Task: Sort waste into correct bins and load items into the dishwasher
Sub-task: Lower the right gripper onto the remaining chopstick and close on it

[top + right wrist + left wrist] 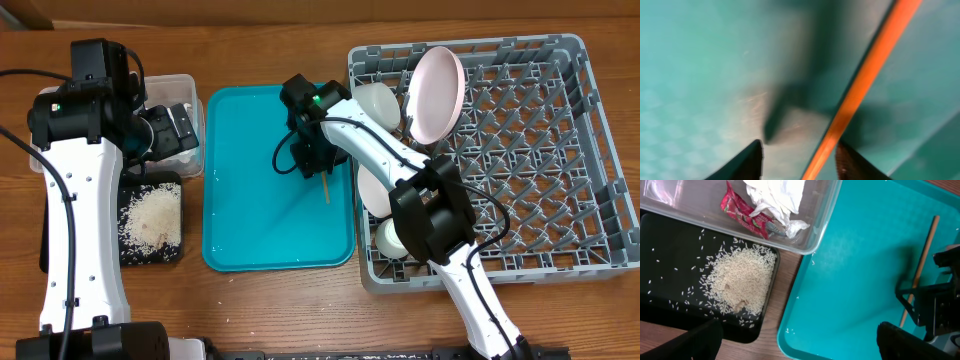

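Wood-wise, spotted one chopstick (pixel 922 260) on the teal tray (pixel 250 200), right jaws parted astride it, not clamped. Found napkin (pixel 775 195), wrapper (pixel 742 210) in clear tub (pixel 820 225), rice (pixel 740 280) on black tray (pixel 670 255), plate (pixel 437 92), bowls (pixel 372 102), cup (pixel 391 238) in rack (pixel 530 150). Saw left jaws wide open.

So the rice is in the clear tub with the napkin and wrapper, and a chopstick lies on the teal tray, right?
No: the rice lies on the black tray, beside the clear tub, as the left wrist view shows. The napkin and wrapper are in the tub, and a chopstick lies on the teal tray.
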`<state>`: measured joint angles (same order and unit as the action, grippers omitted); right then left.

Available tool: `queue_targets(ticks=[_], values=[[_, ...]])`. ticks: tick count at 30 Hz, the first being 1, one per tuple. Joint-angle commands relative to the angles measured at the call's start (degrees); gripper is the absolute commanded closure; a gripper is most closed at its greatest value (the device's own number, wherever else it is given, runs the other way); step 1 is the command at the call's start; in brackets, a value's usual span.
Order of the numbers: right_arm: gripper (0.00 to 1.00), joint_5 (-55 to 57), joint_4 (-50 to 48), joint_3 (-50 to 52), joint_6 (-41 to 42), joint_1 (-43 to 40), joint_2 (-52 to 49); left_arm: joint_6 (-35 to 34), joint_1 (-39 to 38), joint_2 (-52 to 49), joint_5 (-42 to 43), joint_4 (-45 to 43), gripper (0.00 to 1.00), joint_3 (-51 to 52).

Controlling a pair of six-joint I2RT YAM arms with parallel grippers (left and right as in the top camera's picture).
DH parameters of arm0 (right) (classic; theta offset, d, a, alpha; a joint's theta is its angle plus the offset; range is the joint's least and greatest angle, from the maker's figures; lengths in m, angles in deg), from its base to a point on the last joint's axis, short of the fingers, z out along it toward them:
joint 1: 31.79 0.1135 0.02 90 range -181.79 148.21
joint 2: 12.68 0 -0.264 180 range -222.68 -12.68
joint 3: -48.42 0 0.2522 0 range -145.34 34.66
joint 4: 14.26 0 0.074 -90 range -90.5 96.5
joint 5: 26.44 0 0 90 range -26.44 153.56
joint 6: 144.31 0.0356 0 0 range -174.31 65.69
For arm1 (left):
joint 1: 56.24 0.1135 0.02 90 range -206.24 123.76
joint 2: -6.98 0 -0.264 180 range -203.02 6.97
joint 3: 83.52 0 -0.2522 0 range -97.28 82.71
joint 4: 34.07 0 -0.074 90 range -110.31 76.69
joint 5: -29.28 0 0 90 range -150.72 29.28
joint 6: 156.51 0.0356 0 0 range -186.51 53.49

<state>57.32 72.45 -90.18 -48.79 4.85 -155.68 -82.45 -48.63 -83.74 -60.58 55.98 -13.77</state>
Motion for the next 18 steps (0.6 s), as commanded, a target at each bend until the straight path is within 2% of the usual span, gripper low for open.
queue_targets(ticks=[1,5,10,18], values=[[0.59,-5.42,0.42,0.74,1.84,0.44,-2.45,0.52,0.24,0.09,-0.57,-0.04,0.0,-0.63],[0.74,-5.31,0.0,0.74,4.0,0.7,-2.45,0.52,0.24,0.09,-0.57,-0.04,0.0,-0.63],[0.95,0.72,-0.52,0.74,8.48,1.42,-2.45,0.52,0.24,0.09,-0.57,-0.04,0.0,-0.63],[0.96,1.73,7.17,-3.34,8.22,1.55,-1.46,0.52,0.24,0.09,-0.57,-0.07,0.0,-0.63]])
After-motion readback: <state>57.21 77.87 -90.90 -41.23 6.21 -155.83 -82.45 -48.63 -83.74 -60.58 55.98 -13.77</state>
